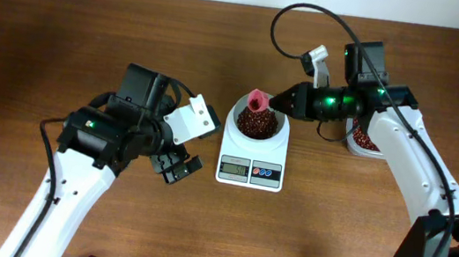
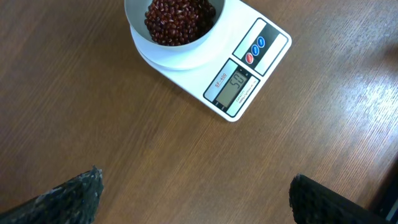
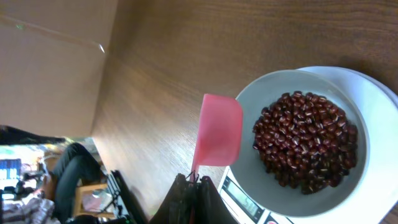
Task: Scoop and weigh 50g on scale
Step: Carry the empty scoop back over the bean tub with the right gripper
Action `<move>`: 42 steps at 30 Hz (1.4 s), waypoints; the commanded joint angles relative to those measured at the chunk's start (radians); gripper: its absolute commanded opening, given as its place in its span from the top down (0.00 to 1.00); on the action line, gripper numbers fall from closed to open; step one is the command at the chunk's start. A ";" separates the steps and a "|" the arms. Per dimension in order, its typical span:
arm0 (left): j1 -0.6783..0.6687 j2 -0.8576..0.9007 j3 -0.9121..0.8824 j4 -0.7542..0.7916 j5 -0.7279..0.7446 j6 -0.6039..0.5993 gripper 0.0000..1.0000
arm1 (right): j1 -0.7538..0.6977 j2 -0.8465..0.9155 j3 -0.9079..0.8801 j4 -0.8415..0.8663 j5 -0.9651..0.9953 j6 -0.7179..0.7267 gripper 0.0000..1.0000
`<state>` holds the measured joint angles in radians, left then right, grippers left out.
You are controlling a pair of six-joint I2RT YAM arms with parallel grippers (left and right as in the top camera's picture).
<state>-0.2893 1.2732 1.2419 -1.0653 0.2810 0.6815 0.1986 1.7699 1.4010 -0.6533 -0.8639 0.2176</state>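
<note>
**Wood table (image 1: pixel 66 18), scale (image 1: pixel 250 172) mid-frame, scoop (image 1: pixel 257 102) at the bowl (image 1: pixel 232 122) rim**

Brown wood grain fills the overhead view. The scale sits at centre, and its bowl holds a heap of beans (image 1: pixel 257 125). The right gripper (image 1: pixel 276 102) reaches in from the upper right and is clenched on the pink scoop's thin handle. In its wrist view the dark fingers (image 3: pixel 186 198) pinch that handle at the bottom edge, mostly cut off.

The scoop hangs at the bowl's upper rim in the overhead view. Its back is turned to the wrist camera, so whether anything lies inside cannot be told.

The left gripper (image 1: pixel 175 168) hovers left of the scale, apart from it, and is released. Its two fingertips (image 2: pixel 68 199) stand wide at the lower corners of its own view, both cropped. That view also cuts the bowl off at the top edge.

The display (image 2: pixel 235 84) shows digits — slanted and too small to read with certainty. Right of centre overhead, a second container (image 1: pixel 363 142) of beans peeks out, mostly hidden by the right arm.
</note>
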 commanded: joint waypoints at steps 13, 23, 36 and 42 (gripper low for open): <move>0.004 -0.010 0.015 0.001 0.011 0.016 0.01 | -0.025 -0.032 0.024 0.034 -0.143 0.099 0.96; 0.004 -0.010 0.015 0.001 0.011 0.016 0.01 | -0.168 -0.032 0.024 0.029 -0.271 0.098 0.96; 0.004 -0.010 0.015 0.001 0.011 0.016 0.01 | -0.365 -0.032 0.024 -0.191 -0.315 -0.043 0.96; 0.004 -0.010 0.015 0.001 0.011 0.016 0.01 | -0.473 -0.032 0.024 -0.350 -0.315 -0.193 0.96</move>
<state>-0.2893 1.2732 1.2419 -1.0649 0.2810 0.6819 -0.2218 1.7679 1.4101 -0.9657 -1.1591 0.1349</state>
